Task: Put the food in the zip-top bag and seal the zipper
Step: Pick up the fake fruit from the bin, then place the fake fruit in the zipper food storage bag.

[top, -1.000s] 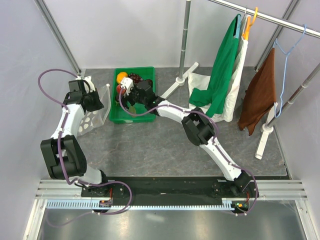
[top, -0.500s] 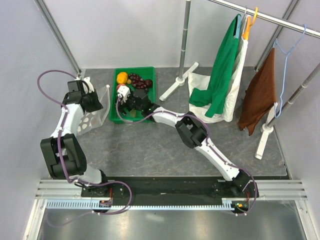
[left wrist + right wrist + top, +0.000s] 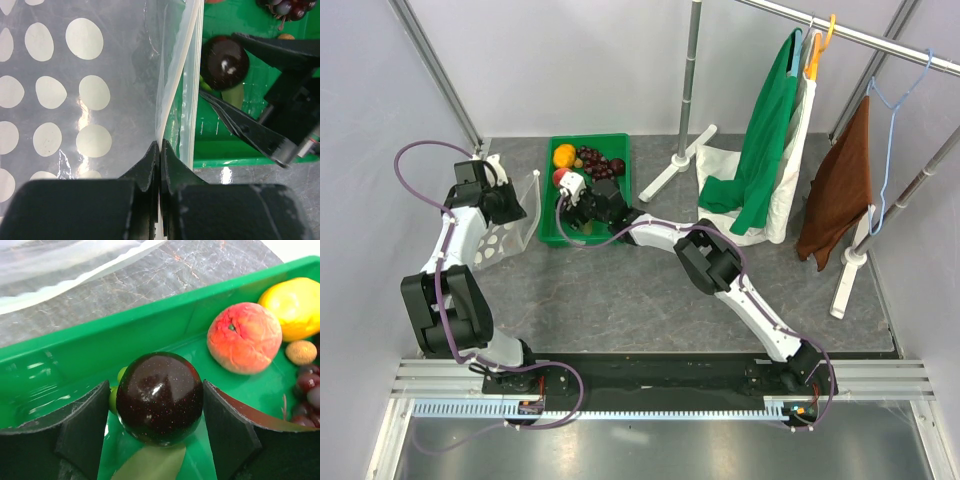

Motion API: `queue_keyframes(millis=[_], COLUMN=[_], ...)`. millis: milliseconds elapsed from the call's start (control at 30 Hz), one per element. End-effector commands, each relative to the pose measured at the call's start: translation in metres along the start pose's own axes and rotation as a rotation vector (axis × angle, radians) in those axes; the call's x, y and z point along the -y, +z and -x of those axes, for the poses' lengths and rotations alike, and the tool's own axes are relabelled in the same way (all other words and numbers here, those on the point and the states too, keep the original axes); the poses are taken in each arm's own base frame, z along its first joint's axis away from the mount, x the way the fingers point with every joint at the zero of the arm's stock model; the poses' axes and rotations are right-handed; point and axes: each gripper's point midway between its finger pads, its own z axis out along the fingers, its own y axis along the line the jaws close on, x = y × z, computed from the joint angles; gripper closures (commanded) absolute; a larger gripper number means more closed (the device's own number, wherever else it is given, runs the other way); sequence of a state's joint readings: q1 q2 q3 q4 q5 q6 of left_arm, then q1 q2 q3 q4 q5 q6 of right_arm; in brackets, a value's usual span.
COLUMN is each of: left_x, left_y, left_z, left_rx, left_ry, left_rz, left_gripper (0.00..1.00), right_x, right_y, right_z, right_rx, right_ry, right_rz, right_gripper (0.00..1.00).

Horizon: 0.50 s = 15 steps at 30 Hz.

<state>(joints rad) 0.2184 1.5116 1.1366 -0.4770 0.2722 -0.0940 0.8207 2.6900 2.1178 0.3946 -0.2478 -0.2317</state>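
My left gripper (image 3: 160,146) is shut on the mouth edge of the clear, white-dotted zip-top bag (image 3: 75,90), beside its white zipper (image 3: 181,70). The bag (image 3: 510,228) stands propped up left of the green tray (image 3: 552,238). Down in the tray, my right gripper (image 3: 157,412) is open, with the dark round plum (image 3: 160,397) between its fingers (image 3: 82,432) and a narrow gap on each side. The plum (image 3: 224,62) rests on the tray floor. A peach (image 3: 245,337), an orange (image 3: 295,307) and a grape bunch (image 3: 307,387) lie further back in the tray.
A small brown nut-like piece (image 3: 301,351) lies by the grapes. A clothes rack stands at the back right with a green and white garment (image 3: 765,150) and a brown cloth (image 3: 840,190). The rack's white foot (image 3: 670,170) lies just right of the tray.
The right gripper has come down around the plum near the tray's left side, and its jaws have narrowed towards it. The left gripper and the bag have stayed put.
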Motion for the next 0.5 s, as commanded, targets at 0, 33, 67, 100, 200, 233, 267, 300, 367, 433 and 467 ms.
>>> queue_keyframes(millis=[0, 33, 67, 100, 200, 233, 267, 300, 367, 433, 467], left_x=[0.008, 0.008, 0.010, 0.011, 0.015, 0.017, 0.017, 0.020, 0.025, 0.032, 0.034], left_y=[-0.011, -0.012, -0.014, -0.015, -0.021, -0.021, -0.023, -0.026, -0.029, -0.034, -0.036], left_z=[0.025, 0.026, 0.028, 0.029, 0.033, 0.033, 0.033, 0.034, 0.035, 0.038, 0.038], left_rx=[0.064, 0.066, 0.071, 0.071, 0.085, 0.084, 0.086, 0.090, 0.091, 0.102, 0.101], left_ry=[-0.014, -0.016, -0.017, -0.017, -0.013, -0.012, -0.014, -0.011, -0.012, -0.016, -0.019], left_rz=[-0.028, -0.028, -0.032, -0.035, -0.050, -0.056, -0.060, -0.066, -0.093, -0.122, -0.133], left_gripper=[0.98, 0.98, 0.98, 0.98, 0.98, 0.98, 0.98, 0.98, 0.98, 0.98, 0.98], right_x=[0.028, 0.034, 0.037, 0.036, 0.038, 0.034, 0.032, 0.029, 0.018, 0.009, 0.005], right_y=[-0.030, -0.036, -0.046, -0.050, -0.068, -0.076, -0.079, -0.082, -0.086, -0.084, -0.083], right_z=[0.108, 0.116, 0.140, 0.142, 0.174, 0.192, 0.196, 0.204, 0.218, 0.227, 0.228], right_rx=[0.177, 0.188, 0.221, 0.220, 0.262, 0.287, 0.295, 0.314, 0.337, 0.358, 0.353], right_ry=[0.034, 0.079, 0.102, 0.132, 0.255, 0.319, 0.350, 0.389, 0.515, 0.585, 0.661], right_rz=[-0.054, -0.059, -0.058, -0.044, -0.008, 0.024, 0.038, 0.056, 0.124, 0.177, 0.198], right_gripper=[0.75, 0.78, 0.81, 0.84, 0.90, 0.93, 0.93, 0.94, 0.96, 0.98, 0.98])
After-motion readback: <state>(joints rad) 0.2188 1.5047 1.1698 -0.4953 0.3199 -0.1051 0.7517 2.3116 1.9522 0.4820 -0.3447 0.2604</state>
